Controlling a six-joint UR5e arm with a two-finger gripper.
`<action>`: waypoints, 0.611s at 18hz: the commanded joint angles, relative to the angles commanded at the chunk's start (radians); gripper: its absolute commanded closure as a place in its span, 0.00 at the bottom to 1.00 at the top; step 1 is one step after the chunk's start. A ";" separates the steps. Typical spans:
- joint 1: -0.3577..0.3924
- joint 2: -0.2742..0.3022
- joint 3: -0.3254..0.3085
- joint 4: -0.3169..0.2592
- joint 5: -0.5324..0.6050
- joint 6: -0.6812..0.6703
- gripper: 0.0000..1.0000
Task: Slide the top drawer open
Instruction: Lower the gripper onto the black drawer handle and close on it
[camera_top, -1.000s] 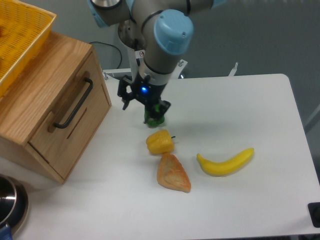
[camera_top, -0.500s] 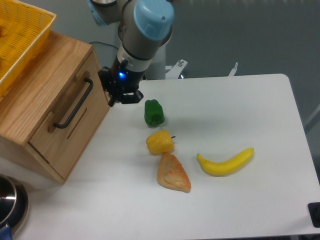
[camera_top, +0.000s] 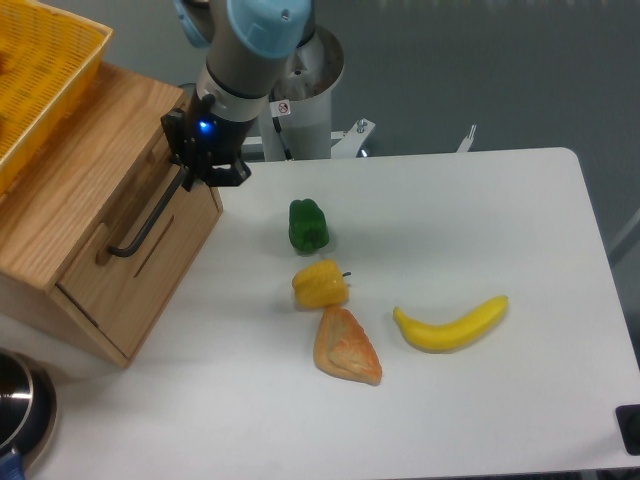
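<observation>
- Now the gripper (camera_top: 190, 175) sits at the far end of the handle (camera_top: 150, 215); whether it's clenched, I cannot tell.
- Grip squarely, then pull the top drawer (camera_top: 140, 240) straight out.

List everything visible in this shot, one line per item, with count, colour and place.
top drawer: one, light oak, front of the wooden cabinet at the table's left, looks closed
bar handle: one, black, running along the drawer front
basket: one, yellow, on top of the cabinet
green pepper: one, green, on the table right of the cabinet
yellow pepper: one, yellow, just below the green one
pastry: one, golden brown, below the yellow pepper
banana: one, yellow, right of the pastry
metal pot: one, silver, bottom-left corner, partly cut off
table: one, white
gripper: one, black, at the handle's upper end; finger state hidden
</observation>
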 joint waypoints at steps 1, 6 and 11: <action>0.000 0.000 -0.003 0.000 0.000 0.002 1.00; -0.009 -0.015 -0.005 0.002 -0.029 0.002 1.00; -0.009 -0.017 -0.003 0.005 -0.051 0.002 1.00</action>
